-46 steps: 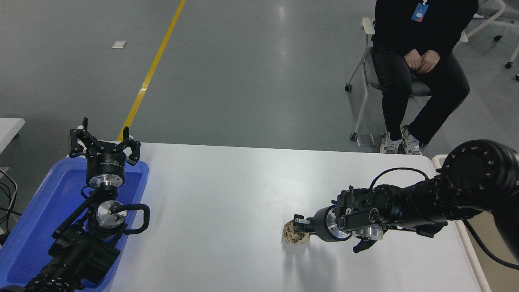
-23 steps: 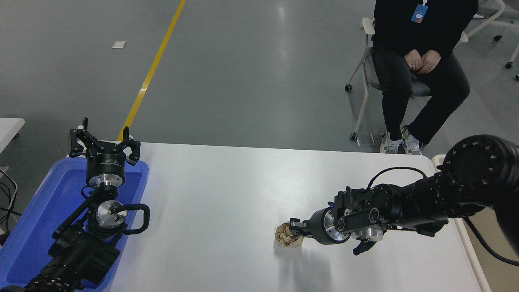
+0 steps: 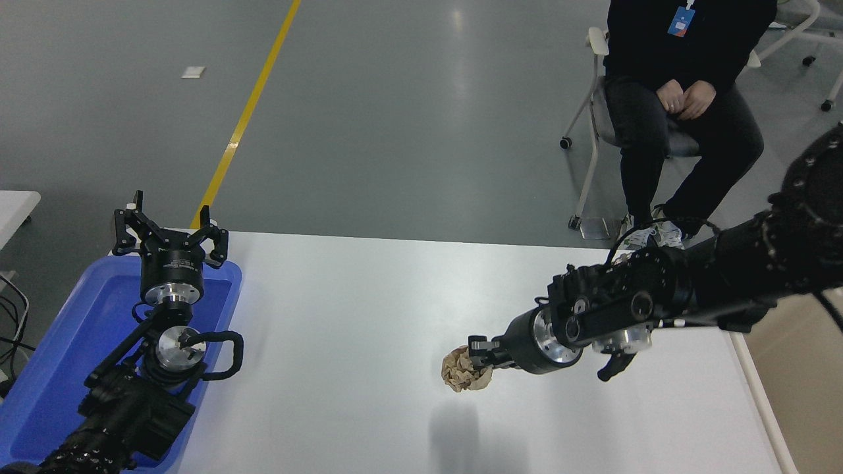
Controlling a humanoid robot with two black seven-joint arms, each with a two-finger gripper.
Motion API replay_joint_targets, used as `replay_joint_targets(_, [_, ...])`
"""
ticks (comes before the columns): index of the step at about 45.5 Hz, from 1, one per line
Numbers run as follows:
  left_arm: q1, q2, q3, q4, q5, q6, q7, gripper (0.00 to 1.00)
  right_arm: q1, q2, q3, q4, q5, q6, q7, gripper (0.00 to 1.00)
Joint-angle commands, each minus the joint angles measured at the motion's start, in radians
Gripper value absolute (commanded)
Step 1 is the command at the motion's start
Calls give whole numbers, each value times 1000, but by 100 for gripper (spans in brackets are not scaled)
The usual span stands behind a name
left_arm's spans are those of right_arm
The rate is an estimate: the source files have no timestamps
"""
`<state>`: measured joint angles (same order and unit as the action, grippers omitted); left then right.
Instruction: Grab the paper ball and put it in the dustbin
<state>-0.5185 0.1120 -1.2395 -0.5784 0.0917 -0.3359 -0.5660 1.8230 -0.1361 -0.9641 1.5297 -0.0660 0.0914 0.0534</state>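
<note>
Right pincer (image 3: pixel 475 356) clamped on the paper ball (image 3: pixel 466 373), arm reaching in from the right edge and pointing left across the white worktop (image 3: pixel 369 309). Ball sits at the pincer's tip, fingers pressed into its upper right side, tan creases bulging out below & to the left of them. It's off the worktop: a soft grey shadow lies on the surface below the ball, apart from it, nearer the camera. Behind the pincer, the silver wrist ring & black arm run back up to the right, w/ a thin black cable looping over the top of the forearm.

Far to the pincer's left, left pincer (image 3: pixel 170 230) is parked, pointing away from the camera, fingers spread wide, nothing betw. them, hanging over the far end of a blue tray (image 3: pixel 39 368) at the worktop's left edge.

Beyond the pincer, past the worktop's far right corner, a person (image 3: pixel 685 79) in dark clothes sits on a chair (image 3: pixel 596 112), hands folded in the lap. Pale strip at the right, just off the worktop edge – can't tell what it is.
</note>
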Motion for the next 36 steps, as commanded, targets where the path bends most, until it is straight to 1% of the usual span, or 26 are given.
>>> replay_joint_targets(1, [0, 0, 0, 0, 0, 0, 0, 99, 327, -89, -91, 109, -3, 180, -3, 0])
replay_joint_targets(6, [0, 0, 0, 0, -1, 0, 0, 99, 481, -112, -116, 119, -5, 300, -9, 0])
replay_joint_targets(7, [0, 0, 0, 0, -1, 0, 0, 99, 537, -119, -134, 122, -6, 342, -9, 0])
replay_joint_targets(12, [0, 0, 0, 0, -1, 0, 0, 99, 650, -122, -165, 122, -26, 441, -9, 0])
replay_joint_targets(15, [0, 0, 0, 0, -1, 0, 0, 99, 693, -129, -169, 122, -47, 475, -10, 0])
replay_joint_targets(23, [0, 0, 0, 0, -1, 0, 0, 99, 765, -154, -220, 118, -63, 498, -10, 0])
replay_joint_targets(26, [0, 0, 0, 0, 0, 0, 0, 99, 780, -197, -261, 109, -71, 513, -10, 0])
replay_joint_targets(29, [0, 0, 0, 0, -1, 0, 0, 99, 788, -258, -300, 86, -109, 515, -10, 0])
replay_joint_targets(31, [0, 0, 0, 0, 0, 0, 0, 99, 786, -333, -329, 49, -155, 505, -12, 0])
replay_joint_targets(36, [0, 0, 0, 0, -1, 0, 0, 99, 756, -454, -370, -49, -176, 470, -13, 0])
